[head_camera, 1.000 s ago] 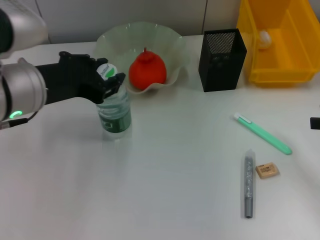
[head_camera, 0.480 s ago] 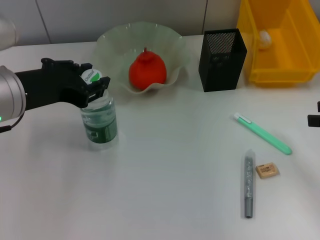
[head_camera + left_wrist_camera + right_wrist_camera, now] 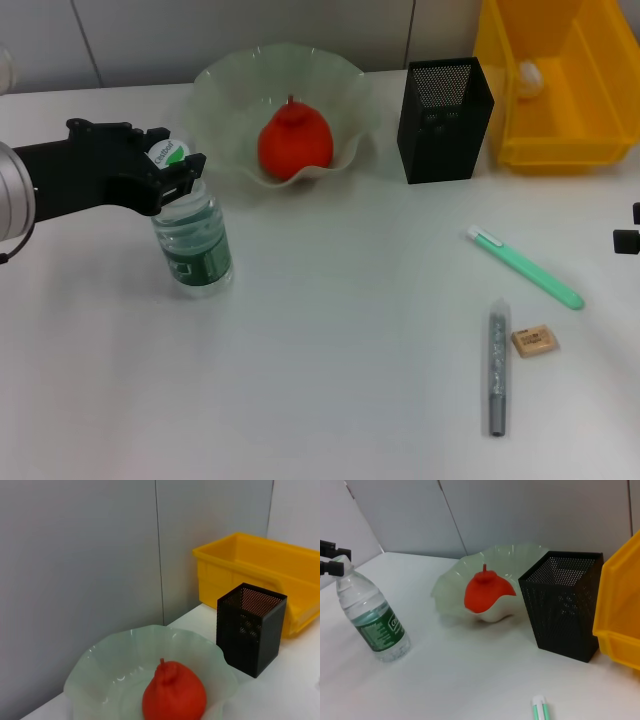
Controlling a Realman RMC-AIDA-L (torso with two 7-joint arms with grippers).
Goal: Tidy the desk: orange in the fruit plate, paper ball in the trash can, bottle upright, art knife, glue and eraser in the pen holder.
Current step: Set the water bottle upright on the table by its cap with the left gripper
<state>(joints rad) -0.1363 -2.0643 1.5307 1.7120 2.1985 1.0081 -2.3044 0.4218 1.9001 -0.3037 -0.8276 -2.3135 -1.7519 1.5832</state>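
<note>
The bottle (image 3: 192,243) stands on the white surface (image 3: 330,380) at the left, tilted a little: clear plastic, dark green label, white cap with a green mark. The left gripper (image 3: 170,172) has its black fingers (image 3: 186,172) clamped on the bottle's neck just under the cap. The orange (image 3: 295,140) sits in the pale-green fruit plate (image 3: 225,85) just beyond. The black mesh pen holder (image 3: 444,120) stands farther right, beside the yellow trash can (image 3: 600,120). The right gripper (image 3: 628,238) shows only at the right edge; its fingers are apart.
</note>
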